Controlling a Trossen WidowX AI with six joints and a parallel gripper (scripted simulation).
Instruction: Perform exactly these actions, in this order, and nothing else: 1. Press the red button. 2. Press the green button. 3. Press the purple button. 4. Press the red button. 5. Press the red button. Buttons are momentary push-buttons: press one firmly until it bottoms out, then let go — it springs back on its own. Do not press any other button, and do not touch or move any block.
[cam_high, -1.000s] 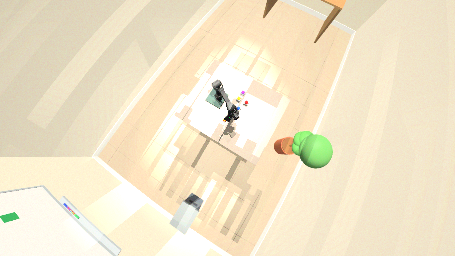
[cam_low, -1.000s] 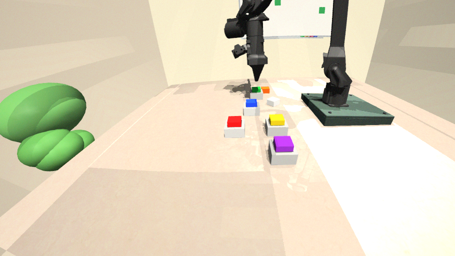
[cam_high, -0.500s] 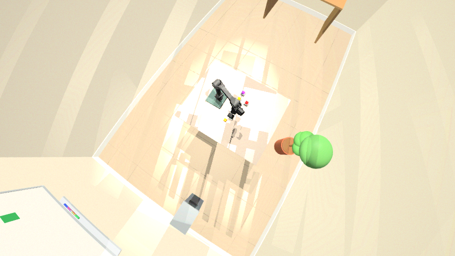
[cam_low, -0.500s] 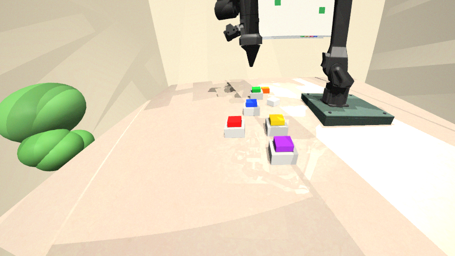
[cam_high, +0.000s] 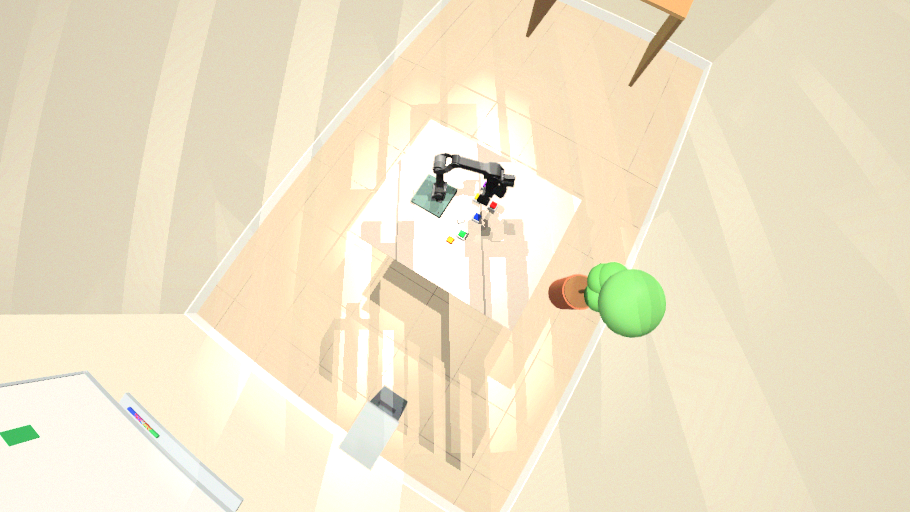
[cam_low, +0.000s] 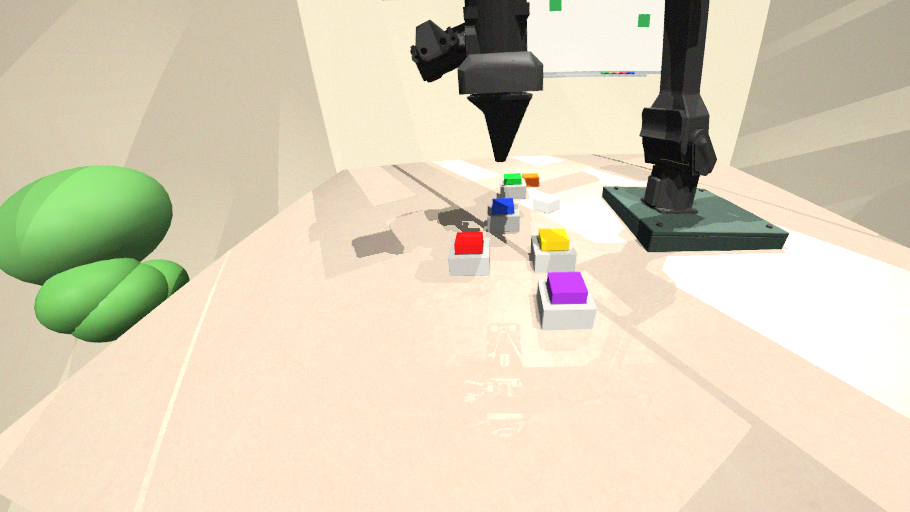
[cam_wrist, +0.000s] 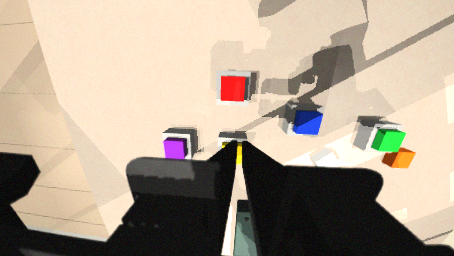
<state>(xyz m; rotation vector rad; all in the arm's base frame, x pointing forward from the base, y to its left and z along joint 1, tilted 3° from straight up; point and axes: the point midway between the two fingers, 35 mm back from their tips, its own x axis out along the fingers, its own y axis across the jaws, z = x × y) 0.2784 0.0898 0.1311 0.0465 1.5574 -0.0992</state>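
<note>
My gripper (cam_low: 500, 159) (cam_wrist: 239, 145) is shut and empty. It hangs high above the table, and in the wrist view its tips overlap the yellow button. The red button (cam_low: 469, 243) (cam_wrist: 233, 88) (cam_high: 493, 205) stands beyond the tips in the wrist view. The purple button (cam_low: 566, 287) (cam_wrist: 175, 148) stands left of the tips there and is nearest to the camera in the exterior view. The green button (cam_low: 512, 178) (cam_wrist: 388, 140) (cam_high: 462, 234) stands at the far end of the group. All five caps stand raised, with nothing touching them.
The yellow button (cam_low: 553, 239) and the blue button (cam_low: 502, 206) (cam_wrist: 307, 122) stand among the others. An orange block (cam_low: 530, 180) (cam_wrist: 400, 158) lies close beside the green button. A white block (cam_low: 546, 203) lies near the blue button. The arm's dark green base plate (cam_low: 712, 241) is at the right.
</note>
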